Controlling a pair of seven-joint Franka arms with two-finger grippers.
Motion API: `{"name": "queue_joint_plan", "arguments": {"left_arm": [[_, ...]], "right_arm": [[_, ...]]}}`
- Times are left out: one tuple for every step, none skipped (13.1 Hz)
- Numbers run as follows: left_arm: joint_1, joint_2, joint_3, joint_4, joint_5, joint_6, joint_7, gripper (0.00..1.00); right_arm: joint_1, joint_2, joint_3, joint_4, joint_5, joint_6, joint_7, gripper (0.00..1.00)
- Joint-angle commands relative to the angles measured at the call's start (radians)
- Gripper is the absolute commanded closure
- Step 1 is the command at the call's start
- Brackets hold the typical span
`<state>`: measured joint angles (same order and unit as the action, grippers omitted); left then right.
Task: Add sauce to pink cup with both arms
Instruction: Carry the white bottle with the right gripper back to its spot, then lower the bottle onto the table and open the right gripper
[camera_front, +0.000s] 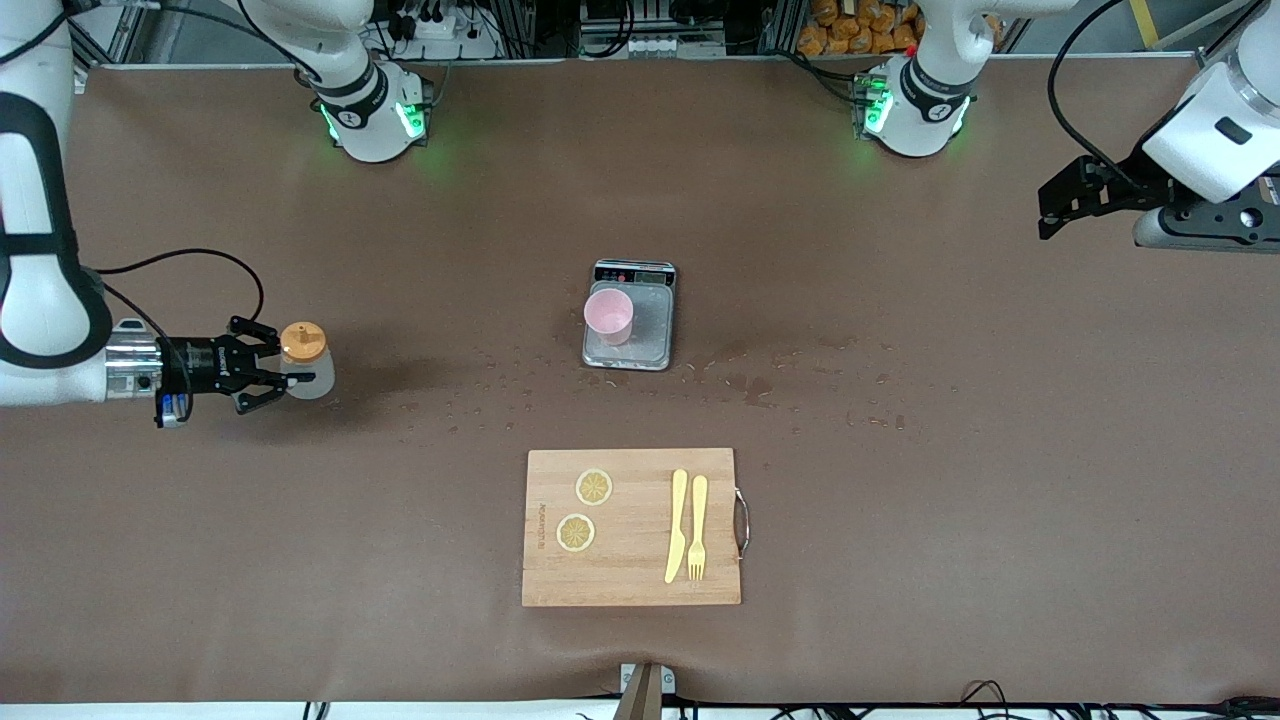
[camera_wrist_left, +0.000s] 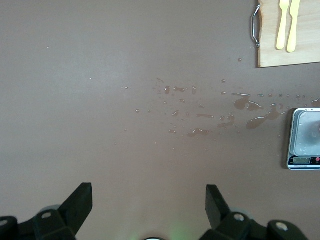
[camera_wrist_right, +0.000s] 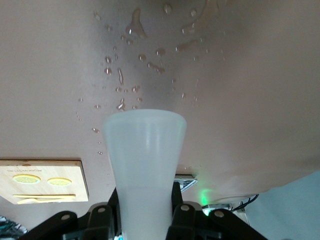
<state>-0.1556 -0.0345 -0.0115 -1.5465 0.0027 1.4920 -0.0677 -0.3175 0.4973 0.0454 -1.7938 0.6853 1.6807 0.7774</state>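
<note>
at the front view's left edge the right claw (camera_front: 268, 372) pinches the sauce (camera_front: 305, 360), a light, squashy, likely slippery bottle best held mid-body, while the left claw (camera_front: 1062, 205) waits wide open and empty at upper right, and the pink cup (camera_front: 608, 315) sits on the scale (camera_front: 650, 330) at the surface's centre.

Brown table (camera_front: 900, 560), wet spots; cluttered shelving (camera_front: 650, 25) at top.

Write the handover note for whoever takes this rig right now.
Right gripper: shut on the sauce bottle, held upright at the right arm's end of the table.
Left gripper: open, empty, waiting at the left arm's end.
Pink cup: upright on the grey scale mid-table.
Done: bottle gripped.
Left: set it back down and let go; no sauce visible in the cup. Droplets already spot the table.
</note>
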Motion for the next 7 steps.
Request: {"name": "queue_joint_plan", "arguments": {"left_arm": [[0.007, -0.001, -0.004, 0.003, -0.023, 0.002, -0.017, 0.0], [0.007, -0.001, -0.004, 0.003, -0.023, 0.002, -0.017, 0.0], [0.007, -0.001, -0.004, 0.003, -0.023, 0.002, -0.017, 0.0], [0.007, -0.001, -0.004, 0.003, -0.023, 0.002, -0.017, 0.0], [0.007, 0.001, -0.004, 0.003, -0.023, 0.002, -0.017, 0.0], [0.007, 0.001, -0.004, 0.003, -0.023, 0.002, -0.017, 0.0], [0.007, 0.001, -0.004, 0.003, -0.023, 0.002, -0.017, 0.0]], "right_arm": [[-0.07, 0.088, 0.019, 0.036, 0.059, -0.013, -0.096, 1.0], [-0.086, 0.104, 0.019, 0.042, 0.062, -0.031, -0.122, 1.0], [-0.11, 0.127, 0.019, 0.053, 0.065, -0.048, -0.153, 1.0], [-0.145, 0.153, 0.019, 0.066, 0.074, -0.065, -0.187, 1.0], [-0.167, 0.17, 0.019, 0.08, 0.076, -0.085, -0.211, 1.0], [-0.173, 0.17, 0.019, 0.08, 0.076, -0.09, -0.214, 1.0], [-0.193, 0.178, 0.021, 0.08, 0.077, -0.091, -0.221, 1.0]]}}
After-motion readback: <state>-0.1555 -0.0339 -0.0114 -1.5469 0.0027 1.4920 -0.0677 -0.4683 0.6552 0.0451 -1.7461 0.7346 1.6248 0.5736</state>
